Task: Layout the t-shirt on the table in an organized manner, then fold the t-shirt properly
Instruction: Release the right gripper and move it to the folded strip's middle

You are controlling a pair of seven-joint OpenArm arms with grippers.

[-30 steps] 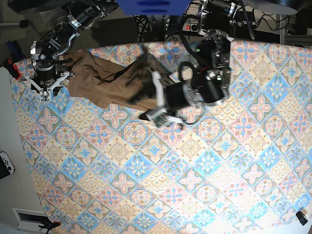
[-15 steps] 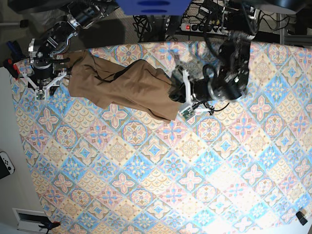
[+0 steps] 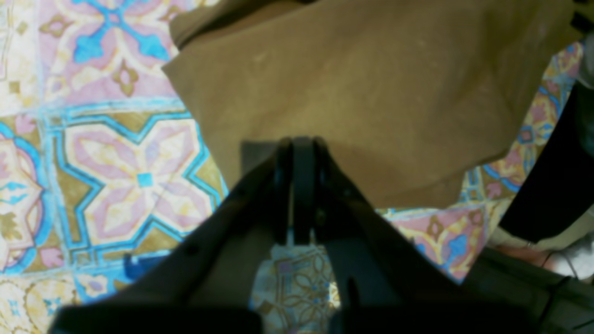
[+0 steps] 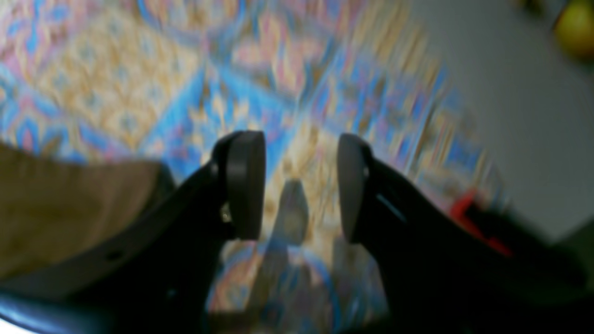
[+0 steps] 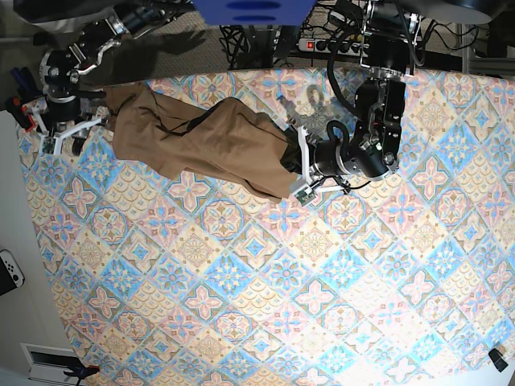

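The tan-brown t-shirt [image 5: 201, 141] lies bunched in a long strip across the far left part of the table [image 5: 322, 305]. My left gripper [image 5: 301, 172] is at the strip's right end. In the left wrist view its jaws are pressed together on the t-shirt's [image 3: 371, 102] lower edge, shut on the fabric [image 3: 297, 185]. My right gripper [image 5: 63, 135] hovers open near the table's left edge, just off the shirt's left end. In the right wrist view its fingers [image 4: 243, 185] stand apart over the patterned cloth with nothing between them, and the t-shirt [image 4: 69, 208] is at the left.
A red clamp [image 5: 24, 111] sits at the table's far left corner beside the right arm. A white controller [image 5: 8, 273] lies off the table's left side. Cables and a power strip [image 5: 322, 44] run behind the far edge. A small black object [image 5: 499, 359] lies at the near right corner.
My left gripper came down and closed on the shirt's right end. My right gripper stayed about where it was, off the shirt's left end.
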